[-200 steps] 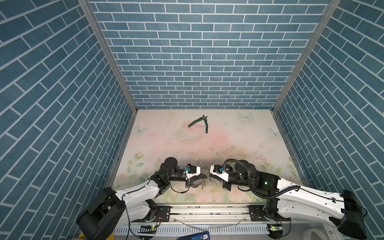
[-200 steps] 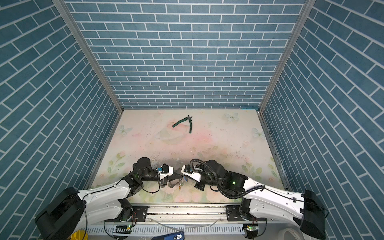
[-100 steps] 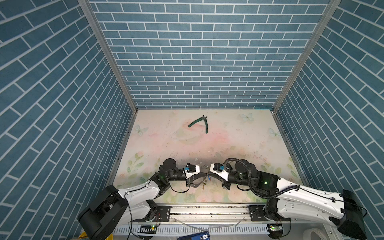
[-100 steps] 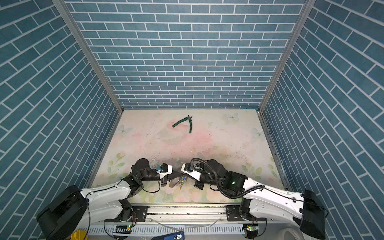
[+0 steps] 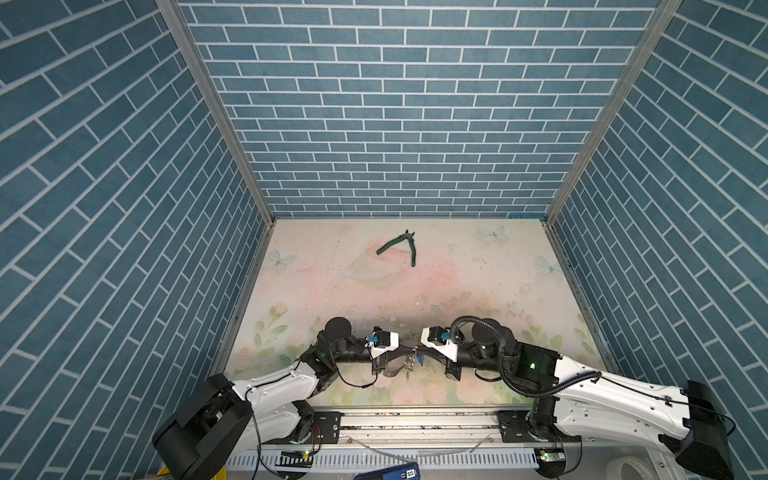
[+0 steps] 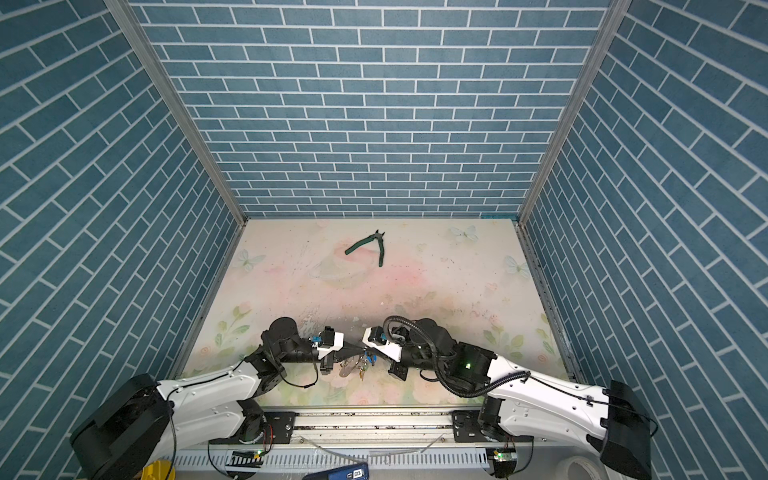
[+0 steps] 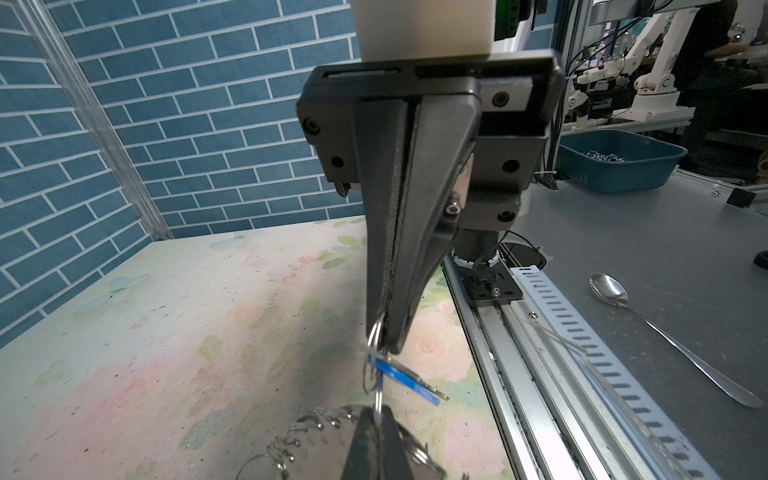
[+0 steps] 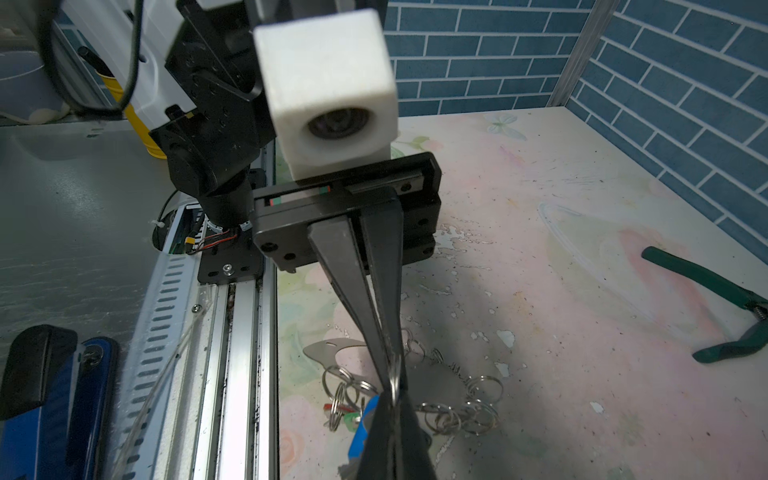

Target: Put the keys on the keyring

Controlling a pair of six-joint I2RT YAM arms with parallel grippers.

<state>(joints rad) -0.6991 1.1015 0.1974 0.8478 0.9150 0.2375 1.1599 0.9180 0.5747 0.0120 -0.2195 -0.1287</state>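
Note:
Both grippers meet tip to tip low over the table's front edge, as both top views show. My left gripper [image 7: 377,409] is shut on a small silvery ring standing up from the keyring [image 7: 299,430], a grey oval plate [image 8: 434,384] edged with rings that hangs in the air. My right gripper [image 8: 392,401] is shut on the ring of the keys, whose blue tag [image 7: 409,382] hangs between the two tips. In a top view the left gripper [image 5: 405,358] and right gripper [image 5: 424,356] almost touch. The key's metal blade is mostly hidden.
Red- and green-tagged keys [image 8: 338,413] hang on the keyring's rings, beside the blue tag [image 8: 360,430]. Green-handled pliers [image 5: 401,246] lie far back on the floral table. The metal rail [image 5: 415,419] runs along the front edge. Blue brick walls close in three sides.
The left arm has shifted slightly at its elbow. Both grippers stay shut at the same spot.

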